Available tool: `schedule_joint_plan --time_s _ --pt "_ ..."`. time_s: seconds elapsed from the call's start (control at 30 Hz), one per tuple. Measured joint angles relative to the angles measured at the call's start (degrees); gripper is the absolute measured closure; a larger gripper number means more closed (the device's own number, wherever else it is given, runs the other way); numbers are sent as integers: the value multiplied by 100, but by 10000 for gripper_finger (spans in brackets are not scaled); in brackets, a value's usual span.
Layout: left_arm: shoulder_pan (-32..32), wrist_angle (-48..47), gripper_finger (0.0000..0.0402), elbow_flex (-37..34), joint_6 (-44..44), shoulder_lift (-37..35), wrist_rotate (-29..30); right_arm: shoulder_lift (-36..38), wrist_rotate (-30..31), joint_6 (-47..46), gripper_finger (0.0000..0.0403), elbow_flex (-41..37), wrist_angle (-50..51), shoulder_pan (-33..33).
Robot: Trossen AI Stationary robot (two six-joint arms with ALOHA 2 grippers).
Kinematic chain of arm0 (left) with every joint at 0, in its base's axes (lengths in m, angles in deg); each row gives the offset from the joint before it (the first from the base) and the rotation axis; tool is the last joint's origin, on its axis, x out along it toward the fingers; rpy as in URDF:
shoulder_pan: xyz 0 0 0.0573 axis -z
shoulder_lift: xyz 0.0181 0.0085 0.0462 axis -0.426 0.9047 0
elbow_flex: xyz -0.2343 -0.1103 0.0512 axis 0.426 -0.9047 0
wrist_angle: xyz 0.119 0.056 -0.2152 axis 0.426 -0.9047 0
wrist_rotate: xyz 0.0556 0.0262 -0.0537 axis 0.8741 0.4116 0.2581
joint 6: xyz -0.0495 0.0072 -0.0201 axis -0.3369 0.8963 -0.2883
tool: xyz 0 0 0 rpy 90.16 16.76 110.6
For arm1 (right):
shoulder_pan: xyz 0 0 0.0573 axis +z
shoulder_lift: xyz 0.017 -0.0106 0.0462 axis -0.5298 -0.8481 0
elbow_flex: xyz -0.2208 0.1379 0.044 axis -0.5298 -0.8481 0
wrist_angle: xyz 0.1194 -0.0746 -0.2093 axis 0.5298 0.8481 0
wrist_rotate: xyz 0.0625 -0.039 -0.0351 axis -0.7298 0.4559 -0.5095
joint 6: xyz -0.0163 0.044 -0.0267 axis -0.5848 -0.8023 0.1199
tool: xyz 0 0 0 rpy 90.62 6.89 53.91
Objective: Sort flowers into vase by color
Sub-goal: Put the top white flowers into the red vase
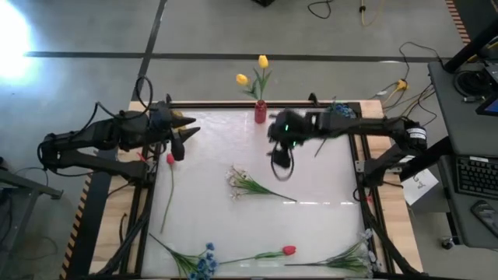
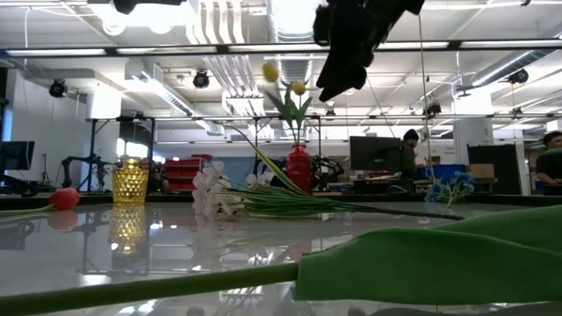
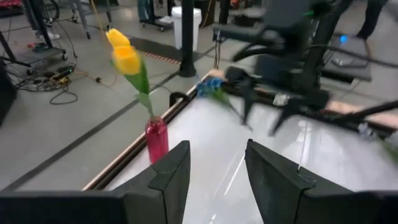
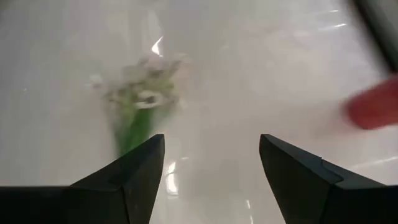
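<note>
Our right gripper (image 1: 282,166) hovers, fingers apart and empty, above the white spray (image 1: 247,183). It looks light and floppy. We judge the thin stem the best hold.

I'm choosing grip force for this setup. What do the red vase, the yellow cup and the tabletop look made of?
The red vase looks like translucent coloured glass or plastic; light passes through it in the left wrist view. The yellow cup looks like faceted glass, patterned and glinting. The tabletop is glossy white, mirroring objects in the low view.
</note>
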Motion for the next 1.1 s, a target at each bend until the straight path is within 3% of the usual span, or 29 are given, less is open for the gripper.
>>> schedule_joint_plan --time_s 0.2,0.47,0.77,1.1 --pt "1 -162 260 -4 230 -20 -85 -357 764 -597 146 -1 -106 849" --pt "4 -242 260 -4 339 -28 -1634 -1257 729 -1584 150 20 -151 1254" --pt "113 -669 260 -20 -256 -37 -3122 -2432 729 -1543 171 404 -997 1590" --pt "553 -588 260 -44 -283 7 -3199 -3533 775 -1528 241 1277 -612 1554"
